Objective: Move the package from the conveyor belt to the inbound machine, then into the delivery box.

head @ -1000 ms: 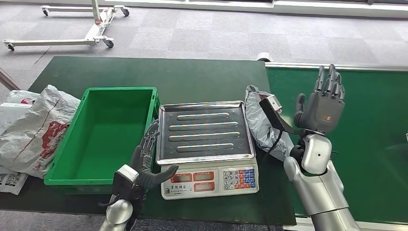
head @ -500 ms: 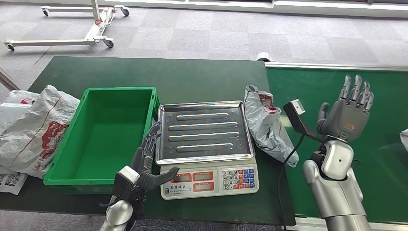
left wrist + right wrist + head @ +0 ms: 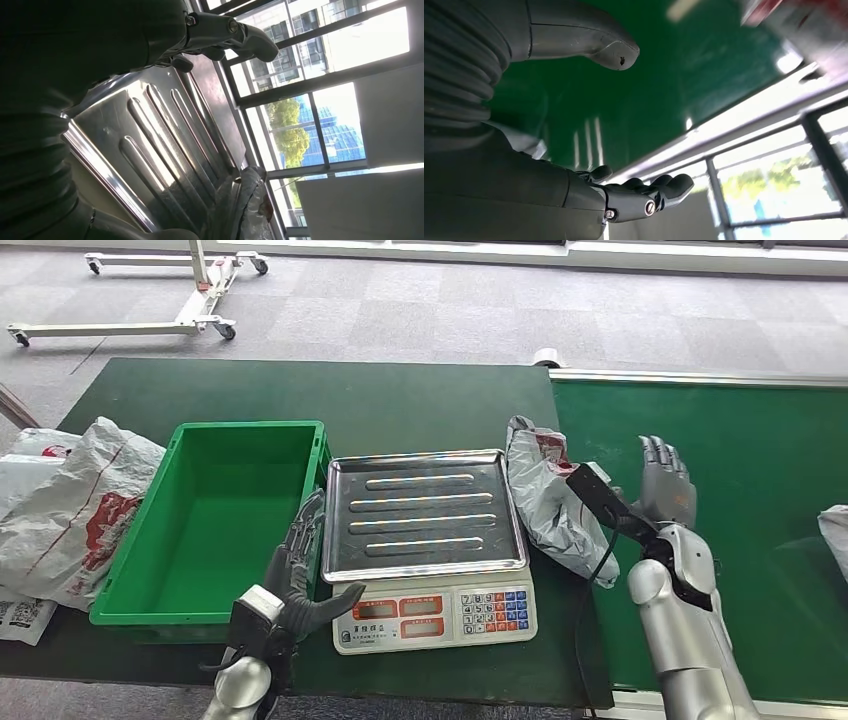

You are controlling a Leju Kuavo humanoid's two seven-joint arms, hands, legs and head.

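A grey plastic package (image 3: 548, 502) with a red mark lies on the dark table between the scale and the green conveyor belt (image 3: 770, 470). A second pale package (image 3: 836, 536) shows at the belt's right edge. My right hand (image 3: 666, 490) is open, fingers pointing away, just right of the grey package and not touching it. In the right wrist view its thumb (image 3: 589, 45) and fingers (image 3: 649, 195) are spread over the belt (image 3: 634, 100). My left hand (image 3: 300, 575) is open at the scale's front left corner. The steel weighing tray (image 3: 425, 512) is bare, seen too as the tray (image 3: 150, 135) in the left wrist view.
An empty green bin (image 3: 215, 520) stands left of the scale (image 3: 435, 615). Crumpled white bags (image 3: 70, 505) lie at the table's left end. A white wheeled frame (image 3: 150, 300) stands on the floor behind. The belt's metal rail (image 3: 700, 378) runs along its far side.
My right hand swung out to the right over the belt, then came back left and lower beside the grey package. A second package has come into view at the belt's right edge.
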